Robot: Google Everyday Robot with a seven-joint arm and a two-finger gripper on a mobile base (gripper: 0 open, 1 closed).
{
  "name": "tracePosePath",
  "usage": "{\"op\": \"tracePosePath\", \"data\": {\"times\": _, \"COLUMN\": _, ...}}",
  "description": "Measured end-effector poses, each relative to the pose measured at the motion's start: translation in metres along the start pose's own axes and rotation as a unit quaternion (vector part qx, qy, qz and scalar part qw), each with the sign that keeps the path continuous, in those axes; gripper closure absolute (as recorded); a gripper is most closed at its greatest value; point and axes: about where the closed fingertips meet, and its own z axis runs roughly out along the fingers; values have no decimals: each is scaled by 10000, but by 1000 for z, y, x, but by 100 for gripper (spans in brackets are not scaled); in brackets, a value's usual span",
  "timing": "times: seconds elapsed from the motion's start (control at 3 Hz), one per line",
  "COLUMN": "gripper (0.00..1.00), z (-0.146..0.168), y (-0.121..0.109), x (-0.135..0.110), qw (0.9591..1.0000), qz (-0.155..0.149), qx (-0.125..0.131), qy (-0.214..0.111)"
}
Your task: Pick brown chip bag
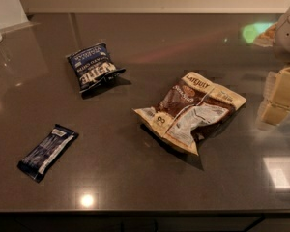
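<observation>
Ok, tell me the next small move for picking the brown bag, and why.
Probably bring the pincer across toward the brown bag: it hangs at the right edge of view, apart from the bag, which lies untouched on the counter.

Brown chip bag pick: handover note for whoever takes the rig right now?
Gripper: at the right edge of the camera view, just right of the bag and apart from it.
Large crinkled dark brown chip bag with cream edges: lying flat on the dark glossy countertop, right of centre.
Bystanders: smaller dark blue chip bag at back left, slim dark blue bar wrapper at front left, both well apart from the brown one.
Done: nothing yet; bag not grasped.
Left: bring the gripper over the brown bag, grasp it, lift.
</observation>
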Motion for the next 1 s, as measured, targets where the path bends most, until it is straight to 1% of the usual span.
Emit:
{"op": "tracePosePath", "data": {"times": 0.33, "gripper": 0, "z": -1, "y": 0, "x": -1, "qw": 10000, "qz": 0, "qx": 9, "qy": -13}}
{"op": "tracePosePath", "data": {"times": 0.67, "gripper": 0, "z": 13, "y": 10, "x": -20, "qw": 9996, "qz": -61, "qx": -177, "qy": -210}}
{"op": "tracePosePath", "data": {"times": 1.0, "gripper": 0, "z": 37, "y": 23, "x": -42, "qw": 9978, "qz": -97, "qx": -367, "qy": -537}}
